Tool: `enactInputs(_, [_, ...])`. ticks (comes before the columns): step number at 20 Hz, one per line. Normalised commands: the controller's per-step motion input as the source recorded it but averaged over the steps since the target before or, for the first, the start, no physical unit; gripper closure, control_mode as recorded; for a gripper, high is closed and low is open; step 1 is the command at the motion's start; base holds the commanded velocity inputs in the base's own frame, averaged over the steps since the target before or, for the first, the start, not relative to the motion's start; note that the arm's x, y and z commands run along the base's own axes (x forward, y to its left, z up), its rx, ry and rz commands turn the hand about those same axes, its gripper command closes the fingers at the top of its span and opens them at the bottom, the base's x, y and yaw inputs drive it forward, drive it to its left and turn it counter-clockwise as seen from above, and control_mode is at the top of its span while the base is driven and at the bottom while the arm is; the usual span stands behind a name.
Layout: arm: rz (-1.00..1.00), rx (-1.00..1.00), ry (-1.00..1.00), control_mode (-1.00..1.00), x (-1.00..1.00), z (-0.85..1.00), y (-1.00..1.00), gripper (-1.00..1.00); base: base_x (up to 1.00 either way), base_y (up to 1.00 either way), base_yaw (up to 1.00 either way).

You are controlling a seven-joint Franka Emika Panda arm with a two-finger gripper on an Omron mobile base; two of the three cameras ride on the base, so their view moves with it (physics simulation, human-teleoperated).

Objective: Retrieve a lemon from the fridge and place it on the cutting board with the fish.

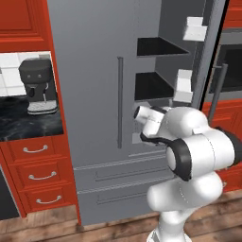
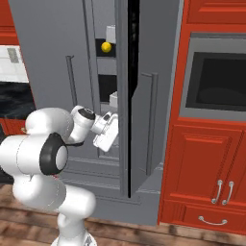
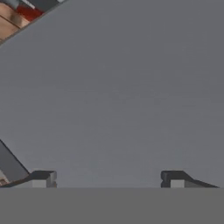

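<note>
Lemon [image 2: 106, 46], small and bright yellow, sits on an upper black shelf inside the fridge [image 1: 90, 71], where we see it in the right base view through the gap beside the open right-hand door [image 2: 144, 120]. We note that the left-hand door remains closed, its long vertical bar handle [image 1: 120, 101] running down the grey panel, with two drawers below. In the left base view we see black shelves [image 1: 158, 47] and white door bins [image 1: 194, 28] in the opened compartment. The gripper [image 3: 109, 178] hovers close to a flat grey surface of the fridge; in the hand view we find its two dark fingertips [image 3: 41, 178] spread wide apart with nothing between them. The white arm [image 1: 189, 142] reaches forward at mid-height of the fridge. To the left we see a black coffee machine [image 1: 38, 85] on a dark marble counter [image 1: 28, 123] above red drawers [image 1: 38, 175]; to the right, a built-in oven [image 2: 216, 79] sits among red cabinets [image 2: 202, 168].
</note>
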Motion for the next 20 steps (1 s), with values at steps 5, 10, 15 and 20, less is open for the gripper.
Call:
enactInputs(5, [-0.05,0.00,0.02,-1.00,-0.37,-0.10,-1.00,-1.00,0.00,0.00,0.00])
enactInputs(10, [-0.04,0.00,0.00,-1.00,-0.77,-0.08,-1.00,-1.00,0.00,0.00,0.00])
enactInputs(15, [0.00,0.00,-0.01,-1.00,-0.38,0.00,-0.12,-1.00,0.00,0.00,0.00])
enactInputs(20, [0.00,0.05,-0.19,-1.00,0.10,0.07,1.00,-1.00,0.00,0.00,0.00])
